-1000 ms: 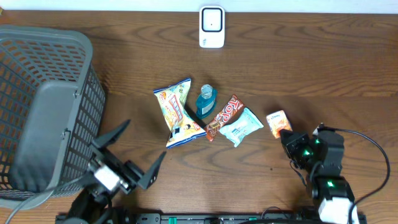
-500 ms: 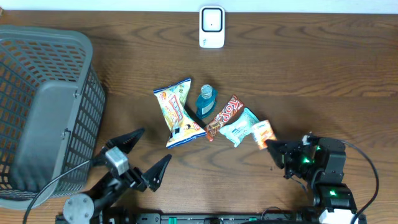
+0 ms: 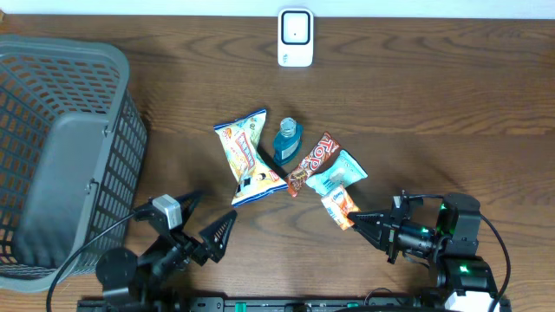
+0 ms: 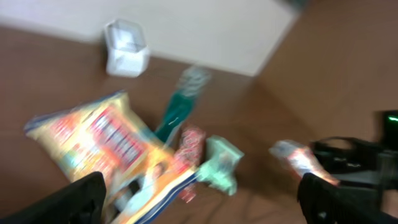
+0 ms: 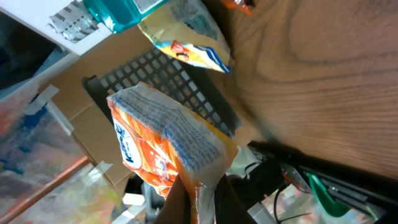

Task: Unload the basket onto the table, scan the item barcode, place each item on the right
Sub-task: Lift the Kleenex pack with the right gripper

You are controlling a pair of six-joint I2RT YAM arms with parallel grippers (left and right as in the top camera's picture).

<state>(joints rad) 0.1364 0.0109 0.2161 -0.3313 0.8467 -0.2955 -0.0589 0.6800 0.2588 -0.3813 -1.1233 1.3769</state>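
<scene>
- Where your R gripper point(image 3: 354, 220) sits, low on the right side of the table point(image 3: 451, 104), its two fingers are squeezed tight on the small orange packet point(image 3: 339, 206).
- The packet is pinched by one end. It sticks out past the tips, tilted, & looks lifted off the wood.
- R wrist cam shows it close up: orange sides, a pale printed face, & the flat end seam caught between the fingers.
- From above, the orange packet is just below the mint packet point(image 3: 340, 173). The two don't touch.
- Your L gripper point(image 3: 205, 218) is low on the left, spread wide w/ nothing in it. It's near the bottom of the yellow snack bag point(image 3: 247, 156) but not touching it.
- L wrist cam is blurry, but you can see its fingertips point(image 4: 81, 196) far apart at the bottom corners.
- The white scanner point(image 3: 295, 37) stands at the far edge, mid table, well apart from the orange packet.
- Pile in the middle, left to right: yellow snack bag, blue bottle point(image 3: 287, 140), red-brown bar point(image 3: 310, 163), mint packet.
- The grey basket point(image 3: 65, 52) fills the left side.
</scene>
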